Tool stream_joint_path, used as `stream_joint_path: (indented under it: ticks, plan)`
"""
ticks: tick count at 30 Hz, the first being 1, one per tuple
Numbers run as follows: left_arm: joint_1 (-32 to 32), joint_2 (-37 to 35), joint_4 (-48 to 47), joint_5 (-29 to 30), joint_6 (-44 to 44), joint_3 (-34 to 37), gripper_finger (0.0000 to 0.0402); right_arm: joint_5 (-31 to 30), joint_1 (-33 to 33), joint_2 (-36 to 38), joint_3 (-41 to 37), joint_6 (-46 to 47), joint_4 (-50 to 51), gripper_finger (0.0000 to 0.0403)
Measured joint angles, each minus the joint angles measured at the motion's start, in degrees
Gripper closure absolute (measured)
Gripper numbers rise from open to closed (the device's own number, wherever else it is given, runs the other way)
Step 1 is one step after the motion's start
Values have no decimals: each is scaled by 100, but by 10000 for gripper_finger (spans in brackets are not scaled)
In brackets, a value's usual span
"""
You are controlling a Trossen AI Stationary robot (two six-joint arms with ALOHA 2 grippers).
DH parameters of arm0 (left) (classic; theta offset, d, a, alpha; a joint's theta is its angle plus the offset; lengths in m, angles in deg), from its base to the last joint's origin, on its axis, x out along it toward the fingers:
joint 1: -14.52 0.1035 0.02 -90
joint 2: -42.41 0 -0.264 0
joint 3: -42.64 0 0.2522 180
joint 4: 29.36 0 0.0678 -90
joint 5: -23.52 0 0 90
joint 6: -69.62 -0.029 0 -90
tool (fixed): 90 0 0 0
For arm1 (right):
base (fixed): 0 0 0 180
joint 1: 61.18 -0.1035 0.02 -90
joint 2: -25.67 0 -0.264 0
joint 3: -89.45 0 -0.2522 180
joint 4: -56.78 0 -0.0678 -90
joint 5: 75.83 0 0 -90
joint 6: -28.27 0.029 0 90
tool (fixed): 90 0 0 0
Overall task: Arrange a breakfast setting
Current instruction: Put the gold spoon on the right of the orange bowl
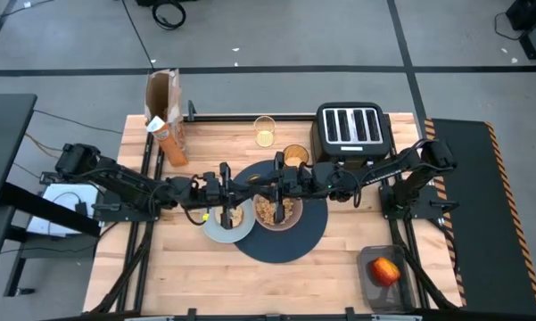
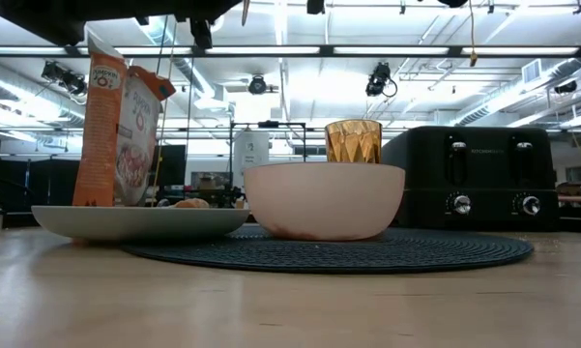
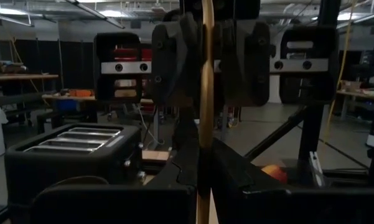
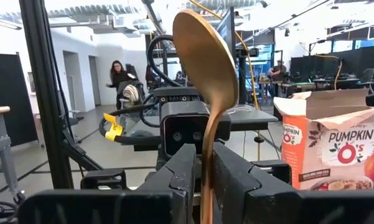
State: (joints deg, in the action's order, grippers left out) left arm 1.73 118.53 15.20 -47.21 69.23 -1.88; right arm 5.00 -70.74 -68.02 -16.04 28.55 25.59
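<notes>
The gold spoon [image 4: 205, 59] stands upright in the air, bowl end up, between my two grippers, which meet fingertip to fingertip high above the table. My left gripper [image 1: 242, 185] comes from the left and my right gripper [image 1: 262, 183] from the right. The left is shut on the spoon; the right is still closing on it. Below them the pinkish bowl [image 1: 290, 220] with cereal [image 1: 268, 210] sits on the navy placemat [image 1: 310, 234]. The pale plate [image 1: 214, 229] overlaps the mat's left edge and carries a bagel piece [image 2: 189, 203]. The amber tumbler [image 2: 353, 141] stands behind the bowl. The red apple [image 1: 385, 270] lies at the near right. My left gripper pinches the spoon's handle [image 3: 204, 155] between its two fingers, coming level from the table's left and lying across it. The handle runs up past the facing gripper, clear of the table. My right gripper is closing on the spoon's handle [image 4: 205, 158] between its two fingers, level from the table's right and across it. The spoon stands upright with its bowl end [image 4: 205, 59] above the fingers, lifted clear.
The black toaster [image 1: 350, 129] stands at the far right. The orange cereal box [image 1: 165, 116] stands open at the far left. A clear glass [image 1: 264, 132] stands at the far edge. The apple lies in a dark tray [image 1: 375, 283]. Bare wood lies along the near edge.
</notes>
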Motion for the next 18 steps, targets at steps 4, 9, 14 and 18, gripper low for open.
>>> stream_joint_path:
  ticks: [4, 9, 14, 18]
  plan:
    - [14, 37, 17, 2, -29, 0, 375, 0, 33, 0, 0, 17, 10, 359]
    - [10, 39, 44, 0, -52, 0, 375, 0, 33, 0, 0, 11, 33, 381]
    - [10, 39, 66, 0, -66, 0, 373, 0, 33, 0, 0, 0, 33, 383]
    - [10, 39, 68, 2, -74, 0, 366, 0, 43, 0, 0, 0, 39, 384]
